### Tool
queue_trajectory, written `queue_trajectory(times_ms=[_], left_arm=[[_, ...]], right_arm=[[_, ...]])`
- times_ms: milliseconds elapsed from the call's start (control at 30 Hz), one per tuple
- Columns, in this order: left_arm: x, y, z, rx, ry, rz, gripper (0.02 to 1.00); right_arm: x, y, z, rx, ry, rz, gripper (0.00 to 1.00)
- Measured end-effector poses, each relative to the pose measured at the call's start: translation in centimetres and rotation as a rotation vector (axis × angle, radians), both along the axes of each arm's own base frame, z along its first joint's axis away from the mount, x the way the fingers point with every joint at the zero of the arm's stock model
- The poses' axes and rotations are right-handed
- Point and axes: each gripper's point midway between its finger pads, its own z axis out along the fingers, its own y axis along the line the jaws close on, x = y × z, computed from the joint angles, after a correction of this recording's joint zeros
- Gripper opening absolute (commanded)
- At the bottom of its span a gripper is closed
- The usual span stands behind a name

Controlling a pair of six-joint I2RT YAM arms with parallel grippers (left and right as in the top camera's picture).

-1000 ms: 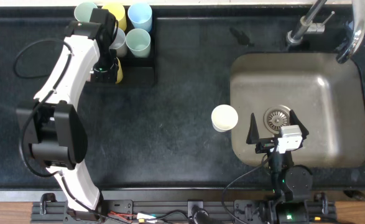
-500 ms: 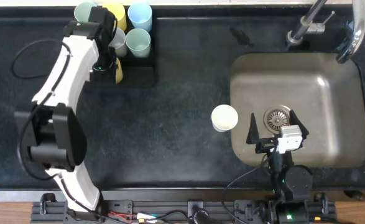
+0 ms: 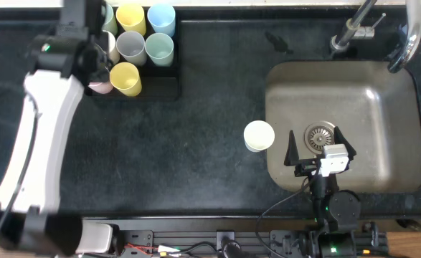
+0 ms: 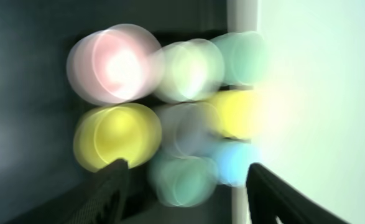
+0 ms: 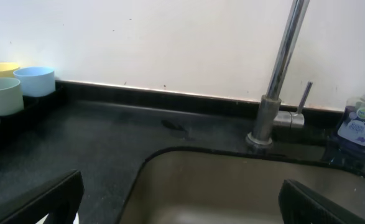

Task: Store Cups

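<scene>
Hovering left gripper (image 4: 185, 167): high above the tray at the far left corner of the counter (image 3: 196, 143); fingers spread wide with nothing gripped.
Tray (image 3: 163, 84): black, set against the counter's back edge, with eight cups standing in it, mouths up.
Tray's front row: pink cup (image 3: 97, 87), partly under the left arm, with the yellow cup (image 3: 125, 78) just beside it.
Cups against the left fingers: in the blurred left wrist view the yellow cup lies by one fingertip. A teal cup (image 4: 182, 180) shows in the gap between the two fingers. All the cups sit below the fingers.
White cup (image 3: 259, 135): alone on the counter, right at the sink's left rim and well apart from the tray.
White cup against the right fingers: outside them, just to the left of the left finger, not between the pair.
Right gripper (image 3: 316, 152): over the front left part of the sink, fingers open and empty.
Sink (image 3: 382, 129): steel basin set into the counter's right half.
Faucet (image 3: 353, 29): at the sink's back rim.
Soap bottle (image 5: 359, 127): beside the faucet, at the counter's back right.
</scene>
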Motion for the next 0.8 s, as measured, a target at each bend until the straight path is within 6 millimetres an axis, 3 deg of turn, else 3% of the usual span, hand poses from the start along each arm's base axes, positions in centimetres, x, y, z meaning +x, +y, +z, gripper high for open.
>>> queue_trajectory(times_ms=[133,200,267,400,800], left_arm=[[1.9,0.2,9.0,0.251,-0.364,-0.187,0.803],[1.2,0.0,12.6,0.406,-0.506,-0.269,0.884],[-0.3,-0.3,14.5,0.544,-0.592,-0.335,0.961],[-3.5,-0.7,14.3,0.737,-0.659,-0.420,0.991],[-11.3,-2.2,7.8,1.123,-0.754,-0.642,1.000]], right_arm=[[0.0,0.0,0.0,0.000,0.000,0.000,0.996],[0.0,0.0,0.0,0.000,0.001,0.000,0.996],[0.0,0.0,0.0,0.000,0.000,0.000,0.993],[0.0,0.0,0.0,0.000,0.000,0.000,0.996],[0.0,0.0,0.0,0.000,0.000,0.000,0.996]])
